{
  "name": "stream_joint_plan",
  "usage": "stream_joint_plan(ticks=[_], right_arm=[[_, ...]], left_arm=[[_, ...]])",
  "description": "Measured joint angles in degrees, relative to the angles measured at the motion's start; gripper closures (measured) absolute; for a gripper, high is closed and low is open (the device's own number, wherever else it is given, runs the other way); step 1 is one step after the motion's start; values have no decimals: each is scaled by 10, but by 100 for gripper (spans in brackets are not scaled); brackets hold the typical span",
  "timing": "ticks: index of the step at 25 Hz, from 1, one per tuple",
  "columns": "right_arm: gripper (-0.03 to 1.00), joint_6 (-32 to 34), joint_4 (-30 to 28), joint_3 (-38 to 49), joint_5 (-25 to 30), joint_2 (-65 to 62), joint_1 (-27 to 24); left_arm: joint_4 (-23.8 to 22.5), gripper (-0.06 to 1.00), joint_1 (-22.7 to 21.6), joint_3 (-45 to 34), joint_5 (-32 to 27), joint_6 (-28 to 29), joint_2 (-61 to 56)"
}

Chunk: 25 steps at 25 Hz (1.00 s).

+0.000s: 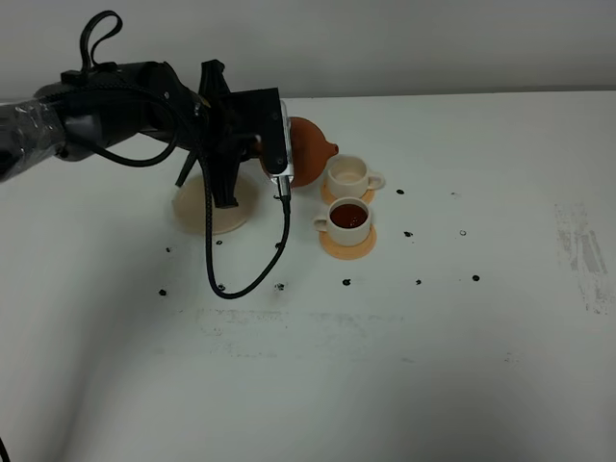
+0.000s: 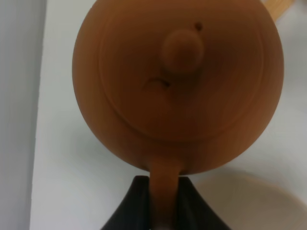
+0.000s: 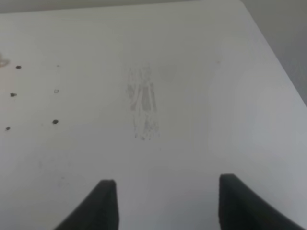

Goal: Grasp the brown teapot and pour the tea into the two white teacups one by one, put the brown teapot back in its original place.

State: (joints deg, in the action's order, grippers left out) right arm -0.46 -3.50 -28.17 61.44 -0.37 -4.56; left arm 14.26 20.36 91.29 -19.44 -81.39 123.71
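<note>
The brown teapot (image 1: 310, 150) hangs tilted above the table, its spout pointing at the far one of the two white teacups (image 1: 348, 176), whose inside looks pale. The near teacup (image 1: 348, 219) holds dark tea. Each cup stands on an orange coaster (image 1: 348, 244). My left gripper (image 1: 285, 146) is shut on the teapot's handle; in the left wrist view the lid and knob of the teapot (image 2: 177, 81) fill the picture, with the gripper (image 2: 164, 191) clamped on the handle. The beige saucer (image 1: 197, 210) lies bare below the arm. My right gripper (image 3: 168, 184) is open over bare table.
A black cable (image 1: 241, 281) loops down from the left arm to the table in front of the saucer. Small black specks (image 1: 346, 283) dot the white table (image 1: 385, 366). A scuffed grey patch (image 1: 582, 252) marks its right side. A wall runs behind the far edge.
</note>
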Motion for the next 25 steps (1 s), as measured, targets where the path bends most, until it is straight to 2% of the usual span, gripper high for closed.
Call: stream_joint_plan(ticks=[7, 18, 25], right_arm=[[52, 0, 0, 0, 0, 0, 0], [52, 0, 0, 0, 0, 0, 0], [52, 0, 0, 0, 0, 0, 0]], left_arm=[[-31, 84, 11, 1, 27, -4, 5], [-115, 84, 15, 1, 55, 50, 5], [-165, 84, 21, 1, 97, 79, 5]])
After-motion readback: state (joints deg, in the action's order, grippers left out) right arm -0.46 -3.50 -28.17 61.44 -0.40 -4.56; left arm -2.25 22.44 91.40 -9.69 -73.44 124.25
